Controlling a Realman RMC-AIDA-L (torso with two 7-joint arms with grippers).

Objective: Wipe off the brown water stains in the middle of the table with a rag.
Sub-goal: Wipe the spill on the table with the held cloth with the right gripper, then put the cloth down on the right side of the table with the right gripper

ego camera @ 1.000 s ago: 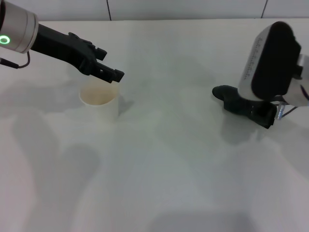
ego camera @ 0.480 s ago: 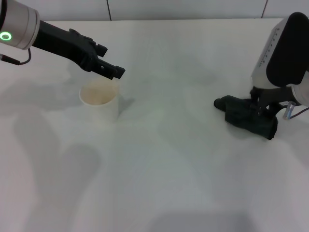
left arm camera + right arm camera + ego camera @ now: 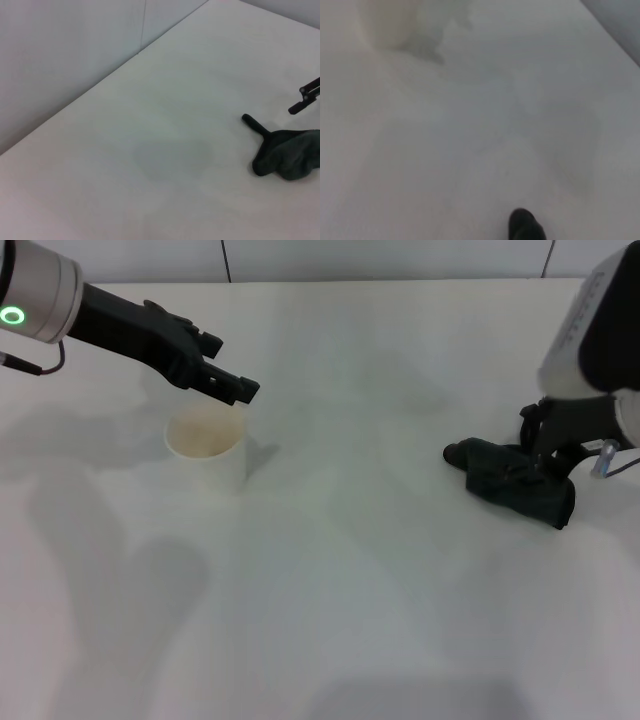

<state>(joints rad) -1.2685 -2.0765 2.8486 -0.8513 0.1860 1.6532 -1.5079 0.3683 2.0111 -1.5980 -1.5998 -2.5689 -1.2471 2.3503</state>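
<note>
The rag (image 3: 515, 482) is a dark lumpy cloth lying on the white table (image 3: 340, 570) at the right. It also shows in the left wrist view (image 3: 287, 157), and its tip shows in the right wrist view (image 3: 525, 227). My right gripper (image 3: 548, 445) hangs just above the rag's far right end, fingers apart and holding nothing. One of its fingertips (image 3: 304, 99) shows in the left wrist view. My left gripper (image 3: 238, 390) hovers over the far rim of a white cup (image 3: 205, 448). No brown water stain shows in any view.
The white cup with a pale tan inside stands at the left of the table; it appears blurred in the right wrist view (image 3: 390, 22). A grey wall (image 3: 60, 60) runs along the table's far edge.
My right gripper has opened just above the rag, which stays in place on the table. My left gripper has stayed above the cup.
</note>
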